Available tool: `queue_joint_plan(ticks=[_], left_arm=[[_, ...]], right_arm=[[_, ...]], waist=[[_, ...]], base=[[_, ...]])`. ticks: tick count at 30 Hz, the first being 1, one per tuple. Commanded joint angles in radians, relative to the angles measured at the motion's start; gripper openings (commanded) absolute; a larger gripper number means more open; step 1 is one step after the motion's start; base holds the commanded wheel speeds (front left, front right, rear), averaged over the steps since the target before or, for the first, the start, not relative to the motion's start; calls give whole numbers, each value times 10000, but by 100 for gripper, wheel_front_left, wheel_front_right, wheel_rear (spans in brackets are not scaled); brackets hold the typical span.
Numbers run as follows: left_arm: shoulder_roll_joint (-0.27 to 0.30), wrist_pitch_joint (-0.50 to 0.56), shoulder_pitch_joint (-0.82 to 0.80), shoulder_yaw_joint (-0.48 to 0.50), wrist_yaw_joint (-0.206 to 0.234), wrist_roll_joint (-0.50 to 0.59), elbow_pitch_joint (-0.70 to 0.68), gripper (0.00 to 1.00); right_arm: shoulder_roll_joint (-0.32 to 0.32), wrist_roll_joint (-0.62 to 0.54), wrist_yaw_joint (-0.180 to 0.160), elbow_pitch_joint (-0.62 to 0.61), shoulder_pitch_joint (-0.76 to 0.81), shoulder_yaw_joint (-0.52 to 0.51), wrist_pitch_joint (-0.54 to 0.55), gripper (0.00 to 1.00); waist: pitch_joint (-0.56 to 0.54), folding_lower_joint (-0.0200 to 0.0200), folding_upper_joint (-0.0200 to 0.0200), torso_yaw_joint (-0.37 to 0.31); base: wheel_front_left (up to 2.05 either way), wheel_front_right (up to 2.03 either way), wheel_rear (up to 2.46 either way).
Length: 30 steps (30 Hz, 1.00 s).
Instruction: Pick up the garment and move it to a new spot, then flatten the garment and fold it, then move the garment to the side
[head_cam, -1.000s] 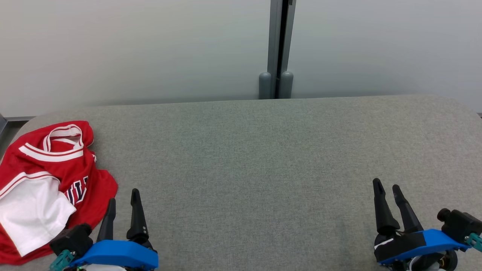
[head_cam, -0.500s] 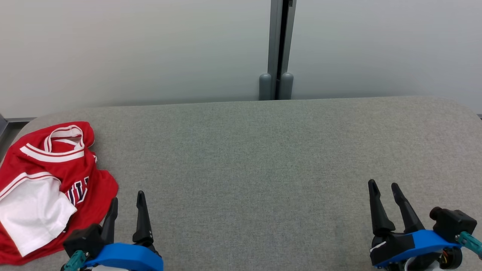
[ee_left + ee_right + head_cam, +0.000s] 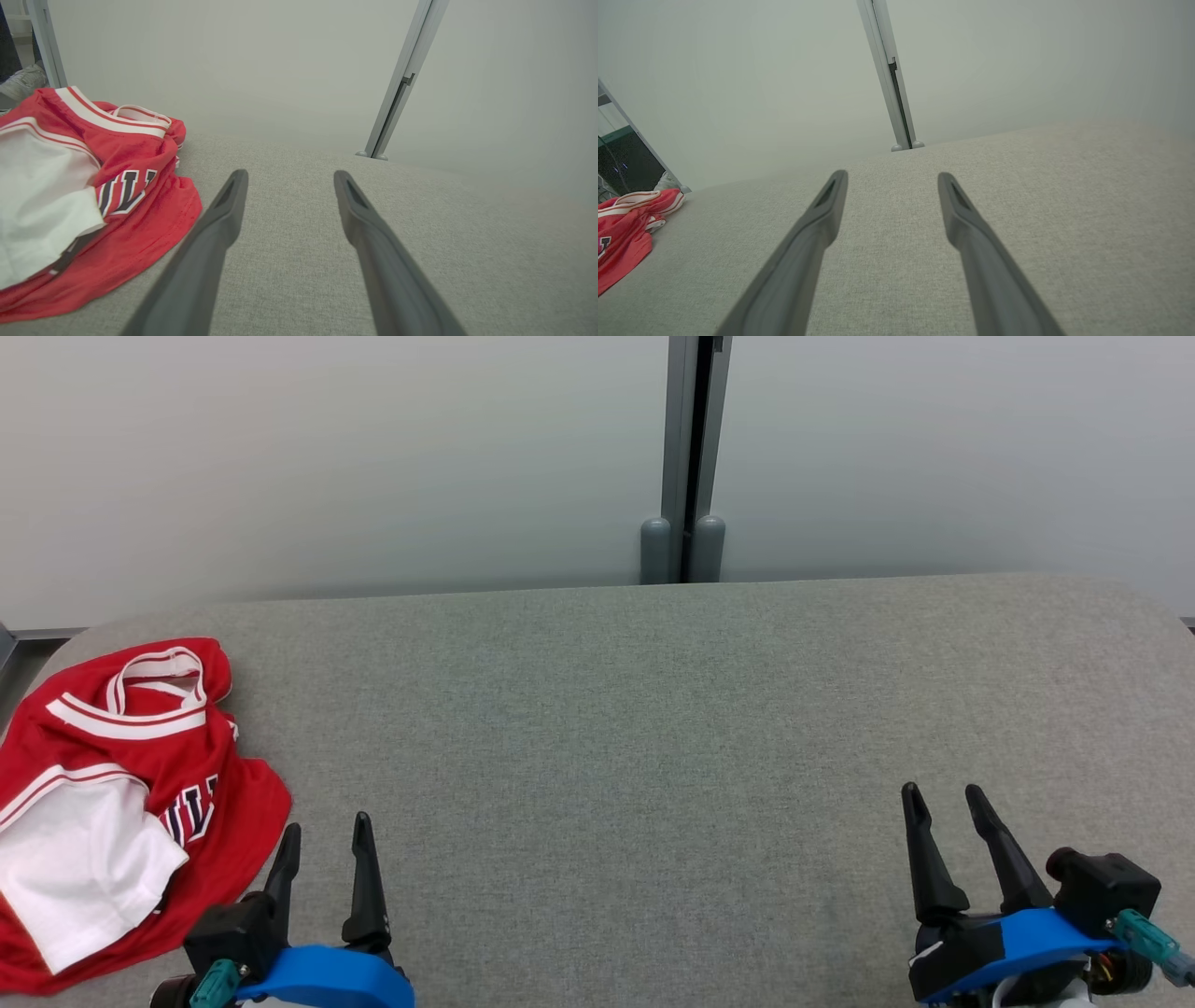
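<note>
The crumpled red sleeveless jersey with white striped trim and a white inner panel (image 3: 140, 747) lies bunched at the far left end of the grey fabric-covered table (image 3: 607, 709), its neck band towards the pale wall and part of a dark lettered crest showing on the front. We see the left gripper (image 3: 327, 823) just beside the jersey's right hem, apart from the cloth, its two dark fingers spread and holding nothing. The right gripper (image 3: 943, 791) hangs well apart at the opposite end of the table, likewise spread and empty. Behind the table a grey upright post (image 3: 691, 448) divides the wall panels. We judge the first step, the pick-up, as not yet begun. To do it well, we would swing the left gripper towards the red hem nearest it, lower the fingers astride a raised fold rather than flat cloth, and close on the outer layer firmly enough that the slippery knit does not slide out. The right gripper should take a second hold, ideally near the striped shoulder band, so that the jersey lifts spread rather than balled and lands open on the bare middle of the table.
</note>
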Motion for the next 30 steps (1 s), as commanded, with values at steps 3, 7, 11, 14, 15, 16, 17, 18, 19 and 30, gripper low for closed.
queue_joint_plan(ticks=[3,7,11,14,15,16,17,18,19,30], left_arm=[[116,-71,-14,-56,80,345,-44,100],[154,-79,-23,-146,125,566,-34,100],[168,-104,-18,-220,155,745,-39,100],[179,-114,30,-267,214,898,-62,100],[188,-119,47,-284,221,963,-67,100],[191,-120,58,-305,226,1013,-73,100],[194,-123,66,-328,234,1069,-79,100],[197,-132,73,-355,256,1126,-86,100],[200,-139,88,-384,274,1170,-97,100],[244,-264,130,-550,394,1539,-77,100]], right_arm=[[-84,-438,22,-118,37,3,-105,100],[-86,-728,24,-136,39,-28,-140,100],[-88,-944,25,-117,28,-50,-177,100],[-89,-1164,26,-90,20,-53,-229,100],[-90,-1237,26,-83,19,-50,-256,100],[-90,-1303,27,-79,17,-48,-280,100],[-90,-1353,27,-75,16,-48,-295,100],[-90,-1421,27,-70,15,-46,-304,100],[-91,-1495,28,-65,15,-43,-316,100],[-91,-2034,30,-121,60,-37,-448,100]], waist=[[10,0,0,-5],[14,0,0,-9],[6,0,0,-11],[-5,0,0,-23],[-8,0,0,-28],[-10,0,0,-30],[-12,0,0,-32],[-14,0,0,-33],[-18,0,0,-34],[-27,0,0,-35]], base=[[0,0,0],[0,0,0],[0,0,0],[0,0,0],[0,0,0],[0,0,0],[0,0,0],[0,0,0],[0,0,0],[0,0,0]])
